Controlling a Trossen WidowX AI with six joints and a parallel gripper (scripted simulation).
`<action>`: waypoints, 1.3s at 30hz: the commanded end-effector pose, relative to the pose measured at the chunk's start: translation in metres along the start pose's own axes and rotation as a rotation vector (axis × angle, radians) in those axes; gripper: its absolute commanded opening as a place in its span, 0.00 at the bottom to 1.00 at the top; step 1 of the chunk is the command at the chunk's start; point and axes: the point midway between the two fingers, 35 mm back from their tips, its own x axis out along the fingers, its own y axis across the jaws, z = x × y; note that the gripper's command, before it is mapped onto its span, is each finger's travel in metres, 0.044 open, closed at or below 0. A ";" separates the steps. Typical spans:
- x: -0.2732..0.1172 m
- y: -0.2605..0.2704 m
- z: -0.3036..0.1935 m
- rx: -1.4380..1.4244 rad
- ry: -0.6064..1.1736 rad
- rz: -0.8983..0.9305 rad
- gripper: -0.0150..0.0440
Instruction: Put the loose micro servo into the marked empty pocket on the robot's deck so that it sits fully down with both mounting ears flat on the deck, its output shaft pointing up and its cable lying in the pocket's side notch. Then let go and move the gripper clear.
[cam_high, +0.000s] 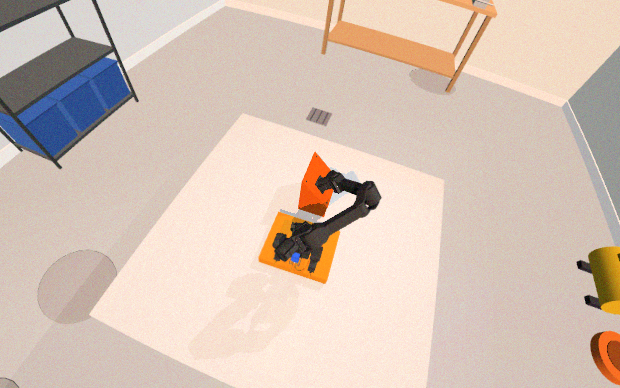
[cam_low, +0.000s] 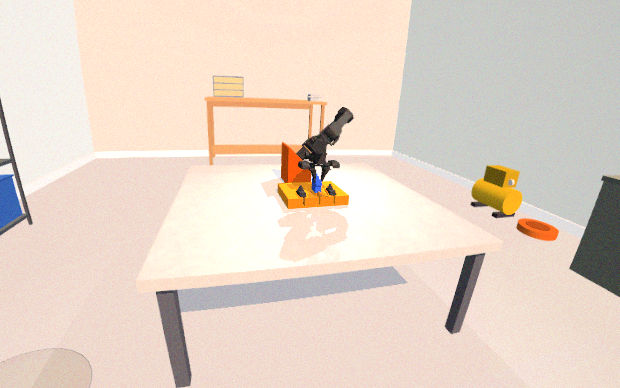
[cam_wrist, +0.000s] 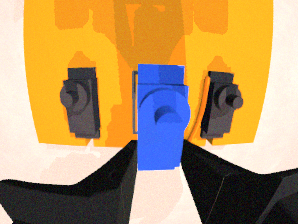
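Note:
The blue micro servo (cam_high: 295, 257) (cam_low: 317, 185) (cam_wrist: 161, 125) is held over the deck between two black servos, its output shaft towards the wrist camera. My gripper (cam_low: 319, 179) (cam_wrist: 157, 144) is shut on it, one finger on each side. The orange-yellow deck (cam_high: 327, 272) (cam_low: 295, 201) (cam_wrist: 45, 115) lies under it. The marked pocket is mostly hidden behind the servo in the wrist view; a strip of its outline (cam_wrist: 135, 102) shows at the servo's left. An orange cable (cam_wrist: 201, 112) curves at the servo's right. Whether the servo touches the deck cannot be told.
Black servos (cam_wrist: 82, 102) (cam_wrist: 221, 104) sit in the deck left and right of the blue one. An orange upright wedge (cam_high: 312, 182) (cam_low: 292, 167) stands behind the deck, close to the arm's base. The pale table top (cam_high: 380, 300) (cam_low: 215, 240) surrounds them.

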 end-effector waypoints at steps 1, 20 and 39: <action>0.004 0.000 -0.001 0.005 0.005 -0.004 0.25; 0.007 0.000 -0.002 0.005 0.005 -0.004 0.25; 0.026 0.000 -0.002 0.005 0.005 -0.005 0.25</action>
